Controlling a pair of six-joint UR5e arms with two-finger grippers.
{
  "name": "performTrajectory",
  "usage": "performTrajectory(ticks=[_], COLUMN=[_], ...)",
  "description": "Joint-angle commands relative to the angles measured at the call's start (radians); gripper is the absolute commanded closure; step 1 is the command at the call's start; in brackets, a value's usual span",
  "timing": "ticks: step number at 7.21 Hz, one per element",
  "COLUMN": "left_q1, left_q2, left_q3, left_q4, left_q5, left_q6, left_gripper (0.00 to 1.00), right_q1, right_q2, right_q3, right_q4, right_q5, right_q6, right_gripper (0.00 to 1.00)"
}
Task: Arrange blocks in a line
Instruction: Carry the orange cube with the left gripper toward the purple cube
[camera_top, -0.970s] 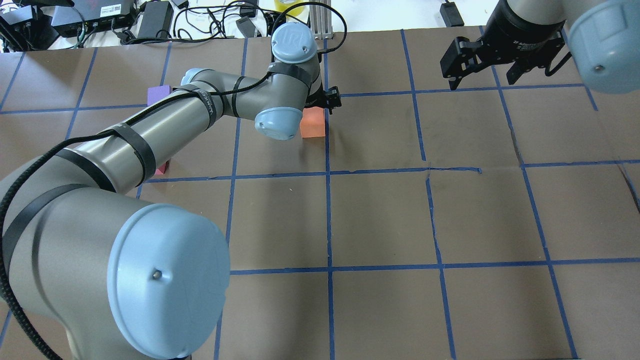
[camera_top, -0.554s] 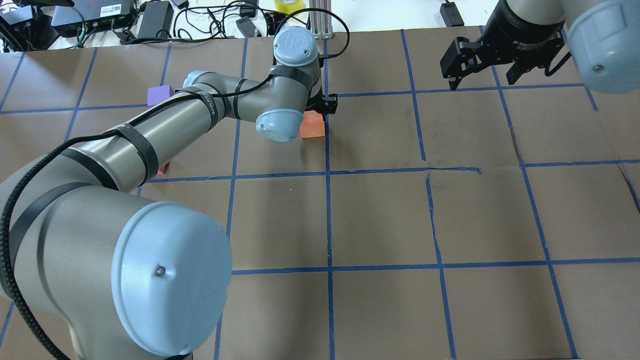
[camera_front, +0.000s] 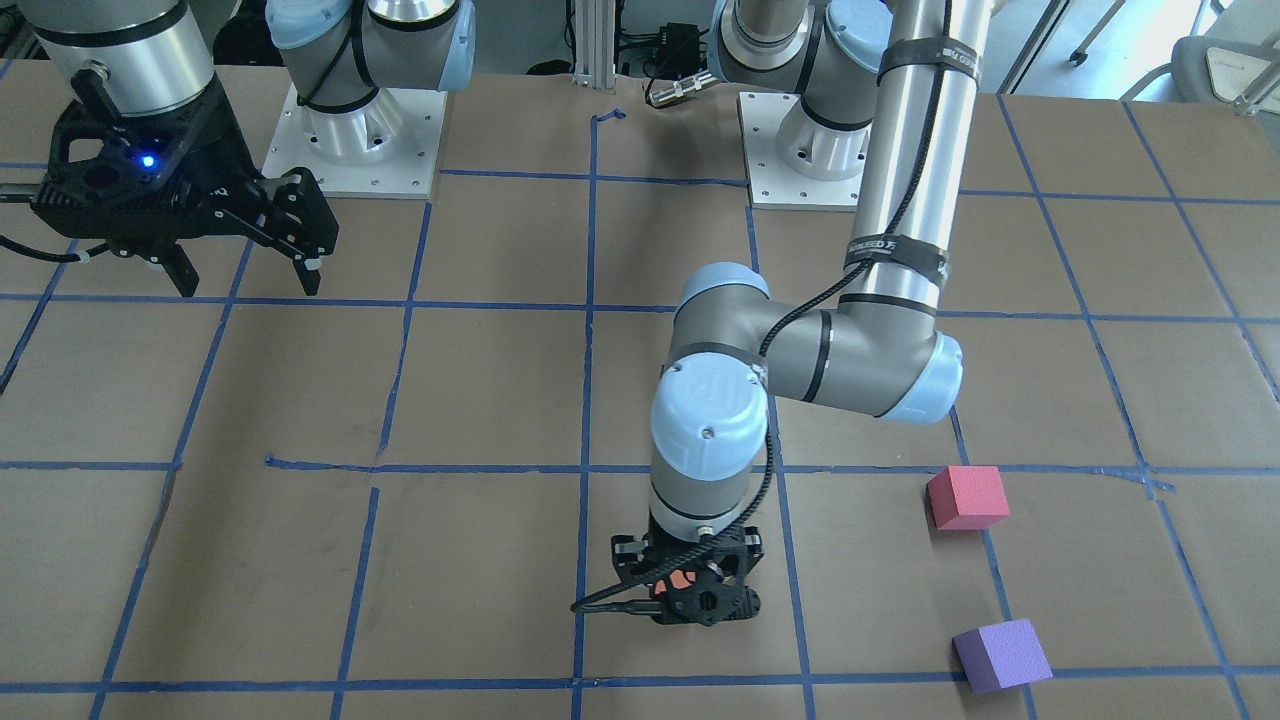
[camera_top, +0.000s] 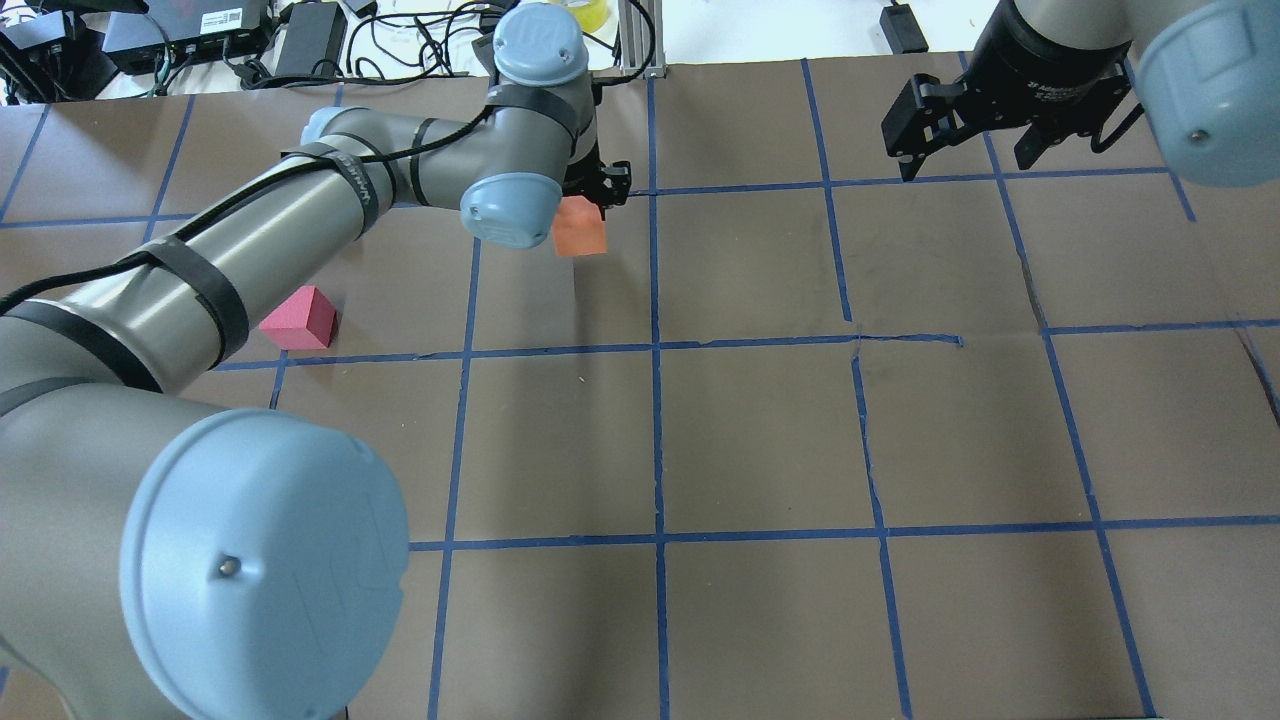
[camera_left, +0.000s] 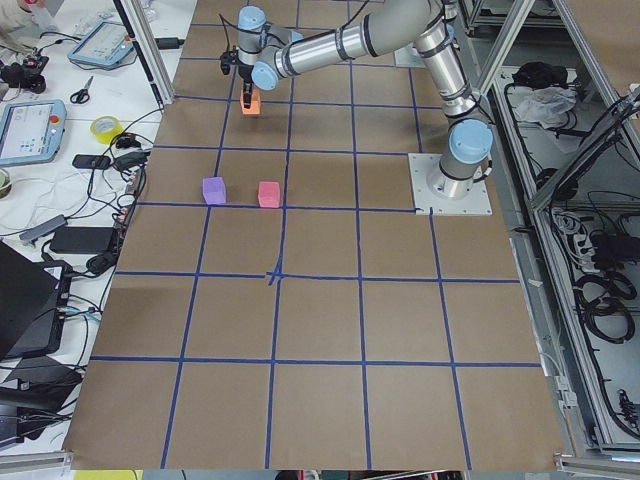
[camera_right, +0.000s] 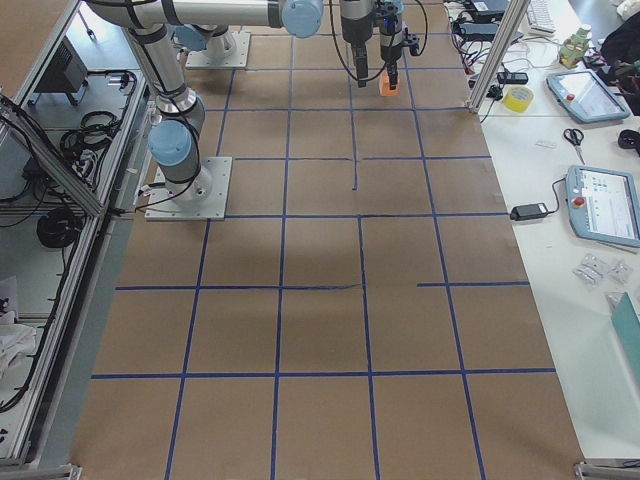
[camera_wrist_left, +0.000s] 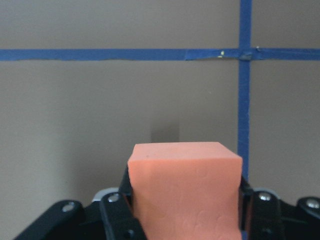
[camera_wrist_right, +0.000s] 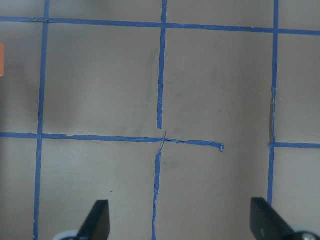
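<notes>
The left jaws are pinching the orange block by 2 opposite faces; the wrist view shows a dark finger on each side of it and a small shadow on the counter set apart from it, so it looks to be held clear of the surface. It hangs near the counter's far edge, about midway along its length. The other 2 blocks sit on the counter toward the robot's left end. The purple block is closer to the far edge and the pinkish-red block is closer to the robot's edge, with a gap between them. Together they already mark a short line running across the counter from the far edge toward the robot's edge. What matters for the coming move is that the held block lies off that line, out toward the counter's middle. It probably has to travel toward the left end and come down either in the gap or just beyond 1 of the pair. As a cube it has no long axis to turn, only faces to square up. The right jaws hang spread and empty over the counter toward its right end, well apart from all 3 blocks, so the left arm is much the nearer.
</notes>
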Motion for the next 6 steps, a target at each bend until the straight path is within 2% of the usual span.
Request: performTrajectory(ticks=[1, 3, 6], left_q1=[0.112, 0.233, 0.384], left_q2=[0.052, 0.098, 0.102], left_q3=[-0.007, -0.020, -0.062], left_q4=[-0.045, -0.103, -0.098], left_q5=[0.006, 0.010, 0.000], left_q6=[0.101, 0.265, 0.493], left_gripper=[0.76, 0.76, 0.80], right_q1=[0.001, 0.000, 0.000], right_q2=[0.000, 0.000, 0.000], right_q3=[0.000, 0.000, 0.000], right_q4=[0.001, -0.001, -0.001], right_q5=[0.006, 0.003, 0.001], right_q6=[0.001, 0.000, 0.000], right_gripper=[0.00, 0.00, 0.00])
